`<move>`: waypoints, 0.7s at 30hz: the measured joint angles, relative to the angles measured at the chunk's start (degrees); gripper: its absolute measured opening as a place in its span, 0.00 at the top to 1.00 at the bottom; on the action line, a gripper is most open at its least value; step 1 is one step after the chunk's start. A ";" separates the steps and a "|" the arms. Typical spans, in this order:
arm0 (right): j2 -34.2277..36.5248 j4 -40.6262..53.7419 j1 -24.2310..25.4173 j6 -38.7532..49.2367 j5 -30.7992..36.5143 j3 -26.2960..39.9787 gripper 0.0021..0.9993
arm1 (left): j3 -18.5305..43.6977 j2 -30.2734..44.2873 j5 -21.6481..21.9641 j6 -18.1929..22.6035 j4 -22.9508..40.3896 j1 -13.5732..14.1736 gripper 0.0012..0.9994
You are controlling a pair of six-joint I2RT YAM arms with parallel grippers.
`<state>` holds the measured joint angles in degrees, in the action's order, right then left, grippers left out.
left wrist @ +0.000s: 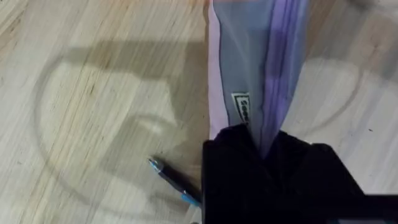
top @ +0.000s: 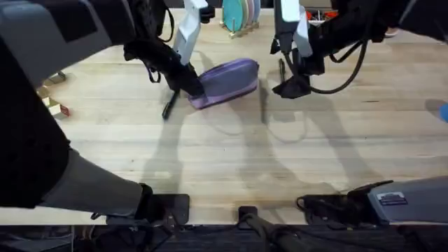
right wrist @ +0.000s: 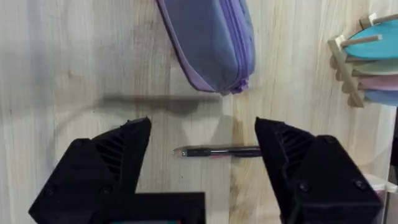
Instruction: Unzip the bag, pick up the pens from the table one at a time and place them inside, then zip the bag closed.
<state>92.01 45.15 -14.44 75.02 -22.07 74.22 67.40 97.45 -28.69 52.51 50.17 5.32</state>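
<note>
The lavender bag (top: 227, 79) lies on the table (top: 231, 154) toward the back, its zipper (right wrist: 239, 37) running along the top. My left gripper (top: 189, 85) is shut on the bag's left end (left wrist: 249, 74), with the black fingers (left wrist: 236, 174) clamped over the fabric. One black pen (top: 169, 106) lies on the wood beside that gripper, its tip (left wrist: 155, 165) showing. My right gripper (top: 290, 87) hangs open just right of the bag. A second pen (right wrist: 217, 151) lies on the table between the gripper's spread fingers (right wrist: 124, 149), untouched.
A wooden rack of coloured plates (top: 239, 17) stands at the back behind the bag, close to the right gripper (right wrist: 364, 56). Small wooden blocks (top: 52, 105) sit at the left edge. A blue object (top: 442, 110) shows at the right edge.
</note>
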 joint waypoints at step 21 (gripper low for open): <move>0.34 -12.40 9.19 -11.01 -12.67 2.77 0.01 | 0.00 0.02 0.00 0.00 0.00 0.00 0.96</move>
<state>92.34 32.75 -5.25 64.01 -34.74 76.99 67.40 97.47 -28.69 52.51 50.17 5.32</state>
